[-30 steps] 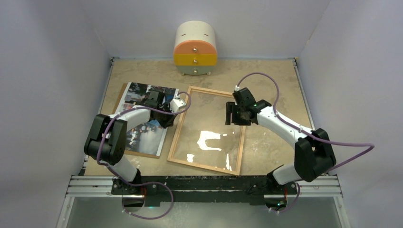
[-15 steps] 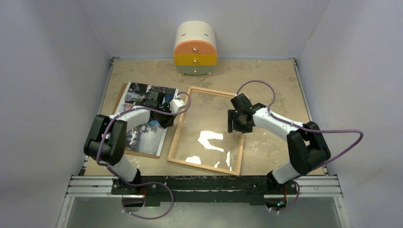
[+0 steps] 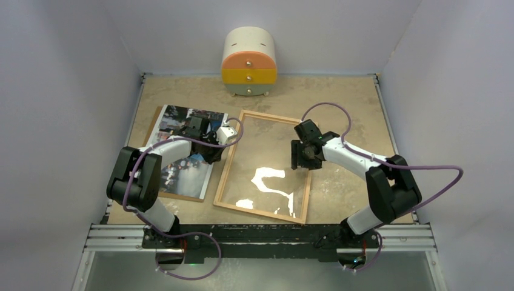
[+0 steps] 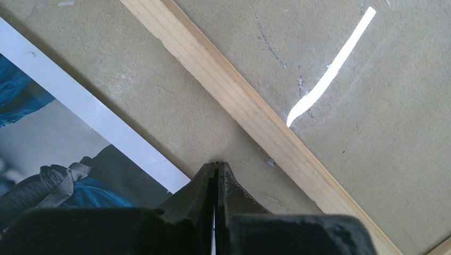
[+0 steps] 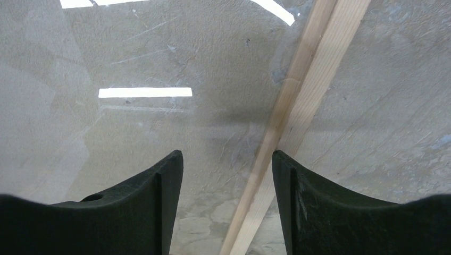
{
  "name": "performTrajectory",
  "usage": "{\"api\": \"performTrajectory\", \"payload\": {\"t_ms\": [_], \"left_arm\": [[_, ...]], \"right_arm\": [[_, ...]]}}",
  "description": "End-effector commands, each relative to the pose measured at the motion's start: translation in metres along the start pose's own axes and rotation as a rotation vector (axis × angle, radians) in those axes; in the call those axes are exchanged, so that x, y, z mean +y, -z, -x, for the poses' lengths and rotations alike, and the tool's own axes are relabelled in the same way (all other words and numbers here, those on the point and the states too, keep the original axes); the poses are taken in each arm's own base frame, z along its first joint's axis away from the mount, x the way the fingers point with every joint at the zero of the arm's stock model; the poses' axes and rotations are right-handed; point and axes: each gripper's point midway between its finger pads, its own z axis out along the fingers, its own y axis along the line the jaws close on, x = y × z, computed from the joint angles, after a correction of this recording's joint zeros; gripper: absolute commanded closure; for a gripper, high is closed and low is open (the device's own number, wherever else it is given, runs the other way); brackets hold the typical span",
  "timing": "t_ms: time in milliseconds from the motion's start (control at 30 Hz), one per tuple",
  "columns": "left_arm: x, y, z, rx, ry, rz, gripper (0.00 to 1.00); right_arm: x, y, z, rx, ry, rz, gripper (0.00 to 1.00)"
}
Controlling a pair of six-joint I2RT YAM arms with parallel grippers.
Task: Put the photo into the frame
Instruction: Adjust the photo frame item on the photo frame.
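Your left gripper (image 4: 216, 166) is clenched at the 3 o'clock edge of the photo (image 3: 179, 121), which lies flat at 9 o'clock from the frame (image 3: 273, 116). Your right gripper (image 5: 227, 156) stands released, its jaws astride the frame's 3 o'clock rail.

- Cabinet (image 3: 249, 62): round, cream top, orange and yellow drawers, top centre against the back wall.
- Board (image 3: 179, 194): brown, left of centre, only its edges showing.
- Pane (image 3: 267, 163): clear, centre, flat on the table, white glare low down.
- Table (image 3: 339, 97): mottled beige.
- Rail (image 3: 260, 237): metal, along the bottom.
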Motion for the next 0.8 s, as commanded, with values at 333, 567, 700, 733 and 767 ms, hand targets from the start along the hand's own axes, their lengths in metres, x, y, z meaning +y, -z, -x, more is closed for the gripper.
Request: {"api": "performTrajectory", "payload": {"t_ms": [333,567,700,733,767], "left_arm": [[-0.012,-0.004,-0.018,0.036,0.031,-0.043,1.0],[-0.013,-0.004,-0.019,0.037,0.031,-0.045,1.0],[-0.013,-0.004,-0.018,0.038,0.03,-0.046,1.0],[-0.013,-0.003,-0.018,0.037,0.029,-0.045,1.0],[-0.013,-0.003,-0.019,0.04,0.029,-0.047,1.0]], "right_arm": [[0.007,-0.017,-0.003,0.064,0.043,0.022,0.37],[0.022,-0.002,0.007,0.056,0.032,0.086,0.36],[0.035,0.02,0.035,-0.002,0.041,0.115,0.35],[0.036,0.025,0.039,-0.01,0.043,0.116,0.35],[0.037,0.029,0.041,-0.013,0.043,0.119,0.35]]}}
